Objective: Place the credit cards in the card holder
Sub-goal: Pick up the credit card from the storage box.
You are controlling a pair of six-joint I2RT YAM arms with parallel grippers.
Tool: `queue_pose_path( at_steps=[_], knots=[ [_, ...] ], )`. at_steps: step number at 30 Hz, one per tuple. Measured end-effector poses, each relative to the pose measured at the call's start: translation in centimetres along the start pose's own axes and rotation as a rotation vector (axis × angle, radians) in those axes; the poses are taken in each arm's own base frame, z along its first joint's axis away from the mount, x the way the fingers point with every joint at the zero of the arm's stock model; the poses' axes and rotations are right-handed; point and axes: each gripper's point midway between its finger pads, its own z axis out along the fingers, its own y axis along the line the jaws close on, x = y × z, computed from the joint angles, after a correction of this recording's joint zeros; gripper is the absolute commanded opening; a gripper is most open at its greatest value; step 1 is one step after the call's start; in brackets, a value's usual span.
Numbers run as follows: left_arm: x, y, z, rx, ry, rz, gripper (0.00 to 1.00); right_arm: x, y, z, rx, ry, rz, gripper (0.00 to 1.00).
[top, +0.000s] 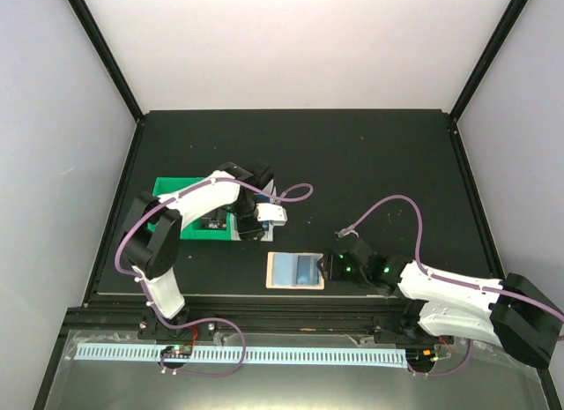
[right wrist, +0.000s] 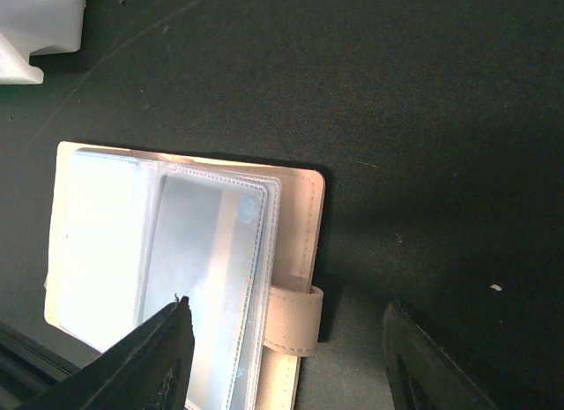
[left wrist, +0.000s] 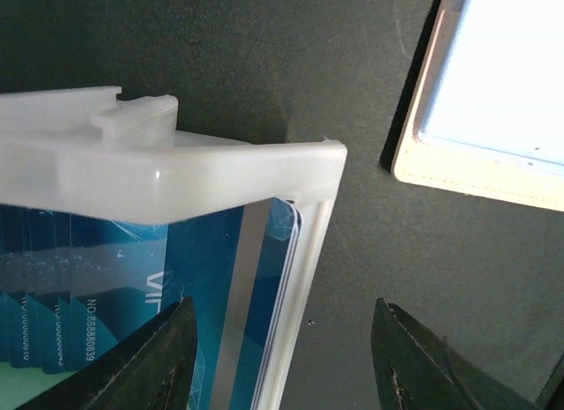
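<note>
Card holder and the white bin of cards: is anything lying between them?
Nothing. In the left wrist view only bare dark table separates the white bin holding the credit cards from the card holder; the top view agrees.

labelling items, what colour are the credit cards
Credit cards: bright blue with pale lettering; left wrist view.

The credit cards are blurred behind a translucent white bin wall and cut off below. The card holder is cropped at the bottom edge, its inside washed out by glare.
</note>
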Motion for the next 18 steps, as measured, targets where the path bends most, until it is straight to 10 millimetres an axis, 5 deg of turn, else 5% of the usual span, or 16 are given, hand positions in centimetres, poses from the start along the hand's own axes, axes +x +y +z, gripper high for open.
queue_pose_path(
  at_steps=[6,18],
  knots=[
    [0.5,0.4,1.5,0.008,0.04,-0.006,0.47,0.0,0.0,0.0,0.0,0.0,0.0,0.6],
    [0.3,0.1,1.0,0.013,0.023,0.0,0.29,0.1,-0.2,0.1,0.008,0.006,-0.008,0.6]
  ],
)
